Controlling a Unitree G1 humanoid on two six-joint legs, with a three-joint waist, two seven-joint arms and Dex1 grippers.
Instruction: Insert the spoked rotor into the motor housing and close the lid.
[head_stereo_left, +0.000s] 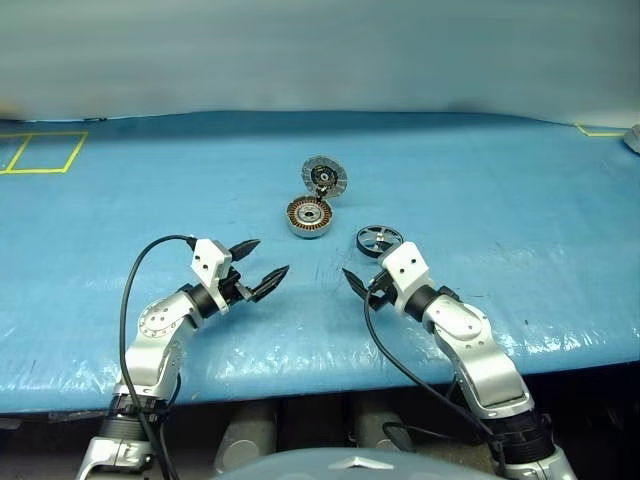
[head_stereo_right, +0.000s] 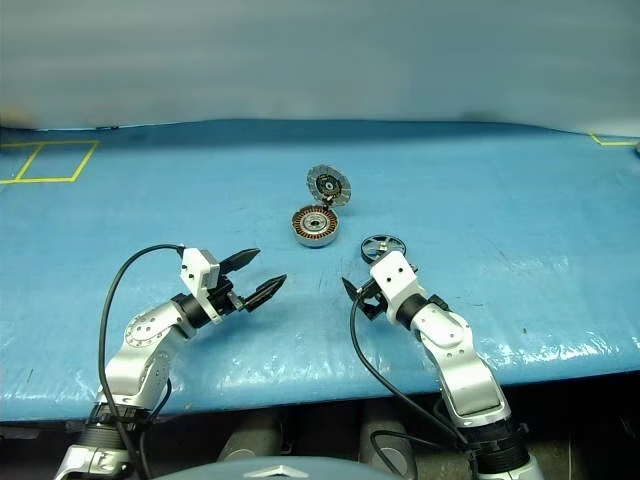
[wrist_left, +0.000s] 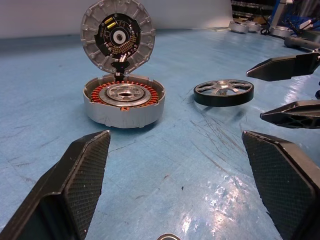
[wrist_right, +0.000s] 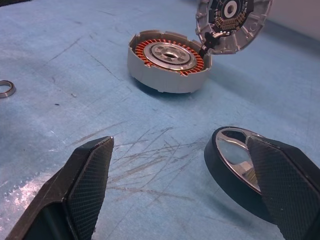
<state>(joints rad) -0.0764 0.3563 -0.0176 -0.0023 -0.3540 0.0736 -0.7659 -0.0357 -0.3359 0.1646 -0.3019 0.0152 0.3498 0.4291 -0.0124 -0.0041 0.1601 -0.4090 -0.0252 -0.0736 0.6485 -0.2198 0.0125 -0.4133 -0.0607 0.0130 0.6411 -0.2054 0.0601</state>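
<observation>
Rotor (head_stereo_left: 379, 239) right of centre, beside open housing (head_stereo_left: 309, 217), lid (head_stereo_left: 325, 177) raised; left gripper (head_stereo_left: 262, 268) and right gripper (head_stereo_left: 362, 284) spread wide, empty.

Counter (head_stereo_left: 520, 200): was covered by a blue sheet, wrinkled and glossy near its front edge, with fine scratch marks on the surface.
Tape (head_stereo_left: 45, 152): yellow lines marked out boxes at the far left of the counter; another yellow corner (head_stereo_left: 597, 130) lay at the far right.
Wall (head_stereo_left: 320, 50): plain pale grey-blue, rose behind the counter's far edge.
Light: even and bright, with soft glare on the sheet.
Below the counter: was dark, with grey cylinders (head_stereo_left: 250, 430).
</observation>
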